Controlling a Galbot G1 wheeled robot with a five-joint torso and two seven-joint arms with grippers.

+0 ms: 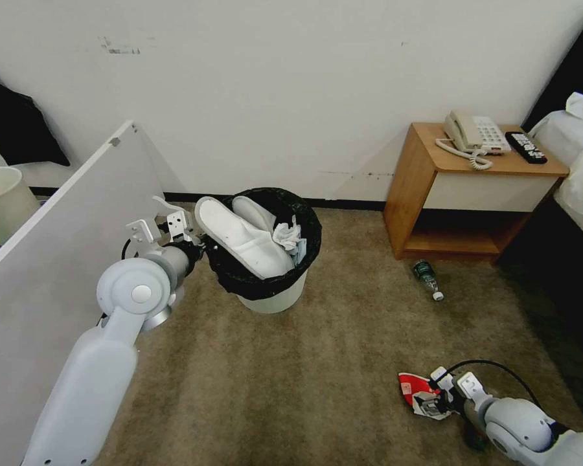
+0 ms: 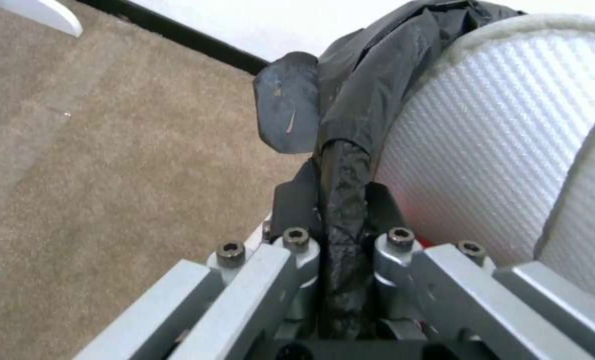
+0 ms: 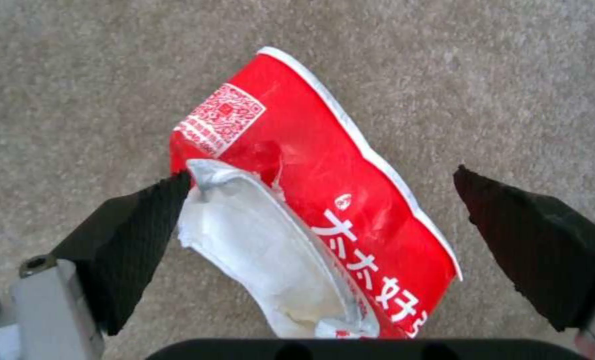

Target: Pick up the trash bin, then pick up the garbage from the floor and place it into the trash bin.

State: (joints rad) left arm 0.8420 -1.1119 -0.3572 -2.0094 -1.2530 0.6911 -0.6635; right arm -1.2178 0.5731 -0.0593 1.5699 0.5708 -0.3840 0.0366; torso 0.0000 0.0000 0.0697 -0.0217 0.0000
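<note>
The left gripper (image 1: 199, 244) is clamped on the black-bagged rim of the trash bin (image 1: 272, 299), at the bin's nine o'clock side, and in the left wrist view its fingers (image 2: 291, 112) pinch the folded black plastic tight between them. The bin sits tilted toward the arm, its base just above or on the carpet (image 1: 317, 362) — which of the two cannot be told. Inside it lie two white slippers (image 1: 243, 236), a crumpled white tissue (image 1: 287, 234) and something pale blue at five o'clock of the tissue. The right gripper (image 1: 434, 398) is low over the carpet at about five o'clock of the bin, well apart from it, fingers (image 3: 137, 235) spread wide on either side of the red-white wrapper (image 3: 337, 200), which lies flat on the floor. A green-labelled bottle (image 1: 427, 277) lies on the carpet just in front of the wooden nightstand (image 1: 414, 188), at three o'clock of the bin; the nightstand carries a telephone (image 1: 473, 134) and a black remote (image 1: 526, 147).
</note>
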